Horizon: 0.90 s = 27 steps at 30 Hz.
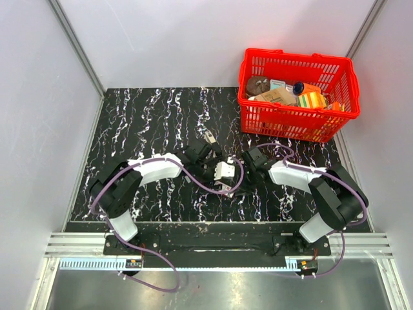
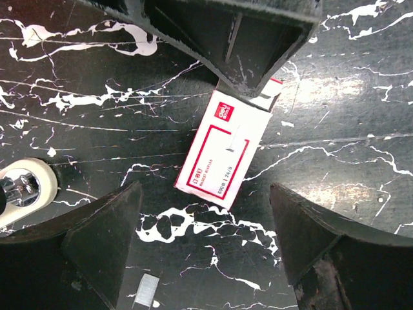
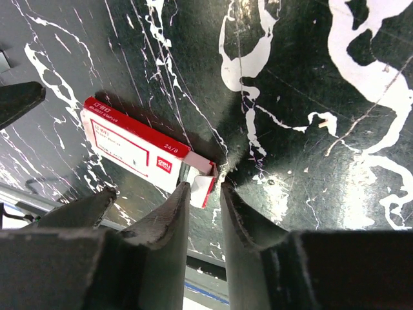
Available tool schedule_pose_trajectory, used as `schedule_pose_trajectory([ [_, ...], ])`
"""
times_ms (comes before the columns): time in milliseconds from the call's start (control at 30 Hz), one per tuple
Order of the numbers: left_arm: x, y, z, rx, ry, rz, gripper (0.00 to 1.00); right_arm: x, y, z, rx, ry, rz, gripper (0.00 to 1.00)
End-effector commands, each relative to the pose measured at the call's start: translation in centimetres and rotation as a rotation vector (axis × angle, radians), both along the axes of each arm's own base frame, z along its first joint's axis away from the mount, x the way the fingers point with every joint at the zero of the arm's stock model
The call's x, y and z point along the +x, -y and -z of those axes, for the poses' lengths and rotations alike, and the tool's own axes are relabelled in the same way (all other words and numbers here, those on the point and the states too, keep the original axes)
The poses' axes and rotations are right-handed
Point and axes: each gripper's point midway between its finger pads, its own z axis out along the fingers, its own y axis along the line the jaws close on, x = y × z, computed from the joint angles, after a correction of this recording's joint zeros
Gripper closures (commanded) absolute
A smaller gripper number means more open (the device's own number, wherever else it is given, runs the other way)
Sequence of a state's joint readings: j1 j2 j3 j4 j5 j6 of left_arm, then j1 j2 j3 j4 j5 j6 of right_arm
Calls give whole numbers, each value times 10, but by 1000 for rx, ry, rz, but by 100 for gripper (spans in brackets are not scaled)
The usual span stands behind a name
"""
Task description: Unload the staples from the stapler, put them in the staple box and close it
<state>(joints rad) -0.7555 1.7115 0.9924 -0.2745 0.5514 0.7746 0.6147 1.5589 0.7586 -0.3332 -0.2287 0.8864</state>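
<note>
The stapler (image 1: 208,137), small and silvery with dark parts, lies on the black marble table (image 1: 148,116) just beyond both grippers. A red-and-white staple box (image 2: 222,152) lies flat between the arms, its end flap (image 3: 203,187) hanging open. My right gripper (image 3: 204,187) has its jaws close together around that flap, with a narrow gap still showing beside it. My left gripper (image 2: 205,213) stands wide open above the near end of the box, holding nothing. A short strip of staples (image 2: 147,290) lies loose on the table by my left gripper's left finger.
A red basket (image 1: 298,123) of assorted items stands at the back right. A white rounded piece with shiny metal (image 2: 19,188) shows at the left edge of the left wrist view; I cannot tell what it is. White walls close in the table.
</note>
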Motion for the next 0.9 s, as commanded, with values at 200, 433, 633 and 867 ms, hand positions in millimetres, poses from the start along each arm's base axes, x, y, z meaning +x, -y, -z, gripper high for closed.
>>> schedule_pose_trajectory([
  [200, -1, 16, 1, -36, 52, 94, 20, 10, -8, -5, 18, 24, -11, 80],
  [433, -8, 16, 10, -6, 23, 114, 30, 6, -4, -7, 18, 29, -14, 87],
  [633, -12, 10, 15, 19, 9, 115, 41, 5, -3, -9, 16, 38, -27, 90],
  [867, -15, -3, 22, 60, 21, 109, 52, 3, 2, -7, -6, 42, -38, 92],
])
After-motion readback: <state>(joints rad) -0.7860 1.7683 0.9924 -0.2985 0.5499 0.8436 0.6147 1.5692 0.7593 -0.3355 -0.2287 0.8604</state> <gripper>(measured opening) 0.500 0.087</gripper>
